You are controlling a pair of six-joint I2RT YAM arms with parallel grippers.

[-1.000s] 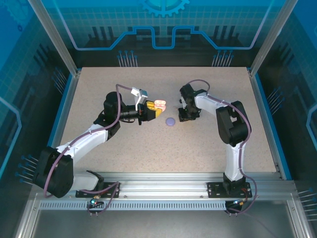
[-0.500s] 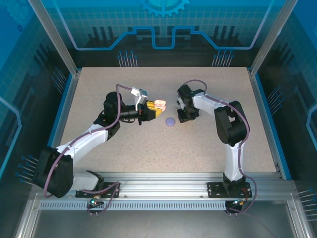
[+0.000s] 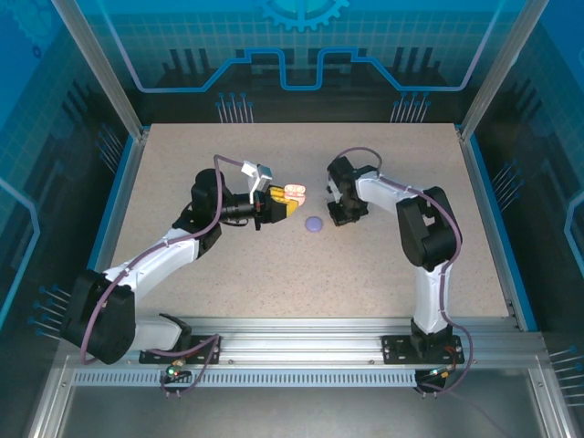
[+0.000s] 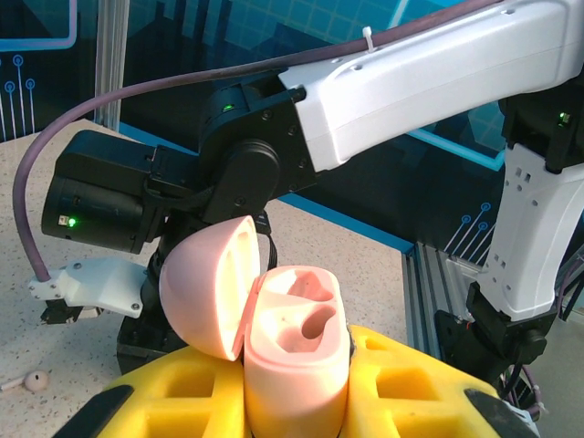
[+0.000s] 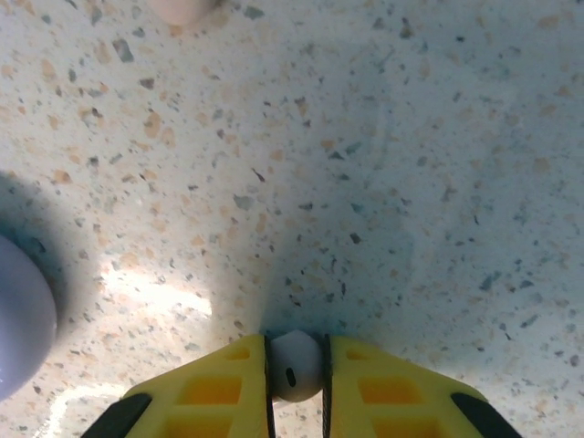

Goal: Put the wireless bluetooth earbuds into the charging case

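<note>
Where the left arm [image 3: 155, 260] and the right arm [image 3: 424, 237] meet over the speckled table [image 3: 182, 164], we count two round cases. The pink case [image 4: 297, 356], lid open, sits clamped in the left gripper [image 4: 297, 401]'s yellow fingers [image 4: 401, 388], and the lilac case [image 3: 314, 224] lies on the table near the right gripper [image 5: 297, 347]. We count two pale earbuds: one earbud [image 5: 294, 367] pinched tight in the right gripper at the tabletop, one loose earbud [image 4: 35, 380] lying nearby.

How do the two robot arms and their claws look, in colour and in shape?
The left arm and right arm have white links and black round joints. A purple cable runs along each. The left claw and right claw have yellow fingers.
</note>
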